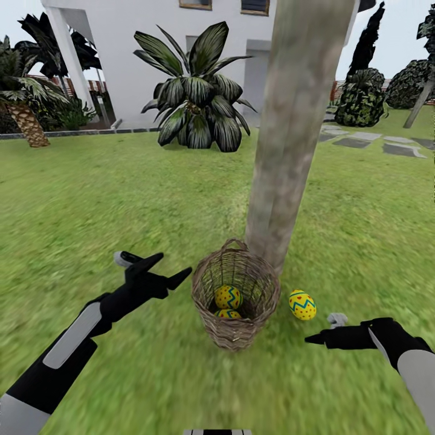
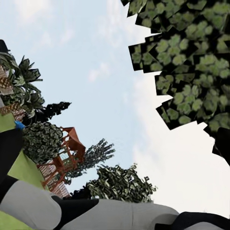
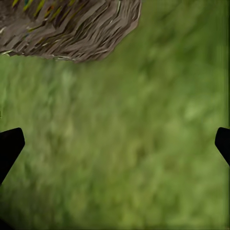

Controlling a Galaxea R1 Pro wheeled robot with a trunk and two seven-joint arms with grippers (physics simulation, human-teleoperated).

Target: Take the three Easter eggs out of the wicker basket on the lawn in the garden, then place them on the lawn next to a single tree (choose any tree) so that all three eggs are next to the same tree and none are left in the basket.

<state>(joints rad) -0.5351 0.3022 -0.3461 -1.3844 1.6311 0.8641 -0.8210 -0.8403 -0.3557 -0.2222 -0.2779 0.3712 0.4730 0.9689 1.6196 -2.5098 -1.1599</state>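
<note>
Nearest to me, my right gripper (image 1: 317,338) hangs low over the lawn (image 1: 121,199) at about four o'clock from the wicker basket (image 1: 235,296); in my right wrist view its two dark fingertips (image 3: 9,148) sit at opposite edges with bare grass between them, so the fingers are spread wide and hold nothing, and the basket's woven wall (image 3: 72,28) is cut off by the frame there. From the head view that gripper shows side-on as one dark wedge, its far finger hidden. My left gripper (image 1: 168,269) floats at nine o'clock from the basket, just beside its rim, its two black fingers forked apart and empty; the left wrist camera points up at sky, leafy canopy and distant shrubs, with grey and black arm shells across the near edge. Inside the basket I can make out two Easter eggs: one (image 1: 228,296) clear, the other (image 1: 228,314) partly hidden behind the near wall. A third egg (image 1: 302,304) lies on the grass at three o'clock from the basket, just beside it and near the foot of the tree (image 1: 290,133). The trunk rises at twelve o'clock behind the basket, its top cut off. Farther off stand a broad-leaved dark plant (image 1: 196,96), a palm (image 1: 24,115) and the white house (image 1: 121,36).
</note>
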